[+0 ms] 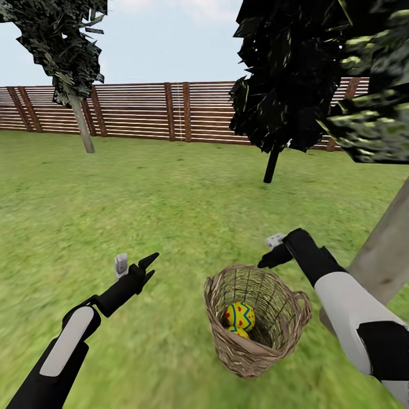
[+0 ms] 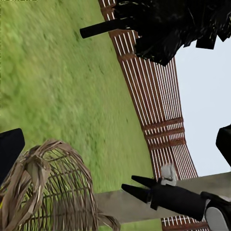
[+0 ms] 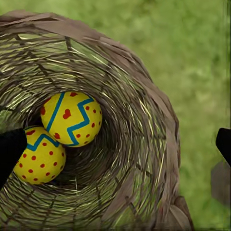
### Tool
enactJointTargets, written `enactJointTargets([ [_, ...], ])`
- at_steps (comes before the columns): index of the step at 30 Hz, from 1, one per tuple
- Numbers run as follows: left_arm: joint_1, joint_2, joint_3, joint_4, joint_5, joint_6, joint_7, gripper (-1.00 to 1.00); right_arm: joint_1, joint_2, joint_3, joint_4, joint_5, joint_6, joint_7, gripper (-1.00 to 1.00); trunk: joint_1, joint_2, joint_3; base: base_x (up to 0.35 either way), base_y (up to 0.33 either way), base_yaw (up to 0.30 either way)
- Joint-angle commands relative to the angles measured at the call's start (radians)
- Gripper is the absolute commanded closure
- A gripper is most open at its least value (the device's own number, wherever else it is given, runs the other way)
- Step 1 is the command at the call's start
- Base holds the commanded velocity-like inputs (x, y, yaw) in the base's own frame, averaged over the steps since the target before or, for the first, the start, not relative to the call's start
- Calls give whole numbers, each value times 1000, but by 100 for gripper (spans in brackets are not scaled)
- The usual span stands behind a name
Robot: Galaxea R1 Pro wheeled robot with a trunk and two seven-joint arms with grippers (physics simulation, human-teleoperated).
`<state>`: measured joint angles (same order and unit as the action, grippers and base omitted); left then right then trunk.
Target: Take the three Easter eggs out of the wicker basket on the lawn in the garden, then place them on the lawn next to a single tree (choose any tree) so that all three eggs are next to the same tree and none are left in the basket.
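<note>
Wicker basket (image 3: 144, 120) under spread, empty right gripper (image 1: 266, 257): two Easter eggs (image 3: 71, 118) inside, third unseen. Left gripper (image 1: 149, 268) spread, empty. Unloading unfinished.

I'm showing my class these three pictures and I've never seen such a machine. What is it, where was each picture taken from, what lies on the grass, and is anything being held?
This is a simulated two-armed robot on wheels, steered by a person. The large picture comes from a camera on its head, looking down over both arms. The other two come from cameras on the wrists, looking along each end effector.

On the lawn stands a wicker basket. Two eggs show inside it, touching each other; a third cannot be seen. A pale tree trunk rises just beside the basket, with a fence behind.

The left end effector hangs open over grass. The right end effector hovers open above the basket's mouth. Neither holds anything.
</note>
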<state>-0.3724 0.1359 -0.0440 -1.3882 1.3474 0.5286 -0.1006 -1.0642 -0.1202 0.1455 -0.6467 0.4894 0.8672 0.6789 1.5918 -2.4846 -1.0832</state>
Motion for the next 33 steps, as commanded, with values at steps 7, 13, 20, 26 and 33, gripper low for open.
enactJointTargets([
  [7,0,1,-1,0,4,2,-3,-100,-8,32,53,-1,82,-33,5,-100,0,0,-1,227,0,0],
  [13,0,1,-1,0,4,2,-4,-100,-1,66,100,-1,81,-43,13,-100,0,0,-1,49,0,0],
  [20,0,2,0,0,5,2,-5,-100,3,90,104,46,81,-41,13,-100,0,0,-1,2,0,0],
  [26,0,1,0,0,5,4,-7,-100,6,97,103,61,80,-37,15,-100,0,0,-1,0,0,0],
  [33,0,1,0,0,5,6,-8,-100,39,97,104,84,83,-38,15,-100,0,0,-1,0,0,0],
])
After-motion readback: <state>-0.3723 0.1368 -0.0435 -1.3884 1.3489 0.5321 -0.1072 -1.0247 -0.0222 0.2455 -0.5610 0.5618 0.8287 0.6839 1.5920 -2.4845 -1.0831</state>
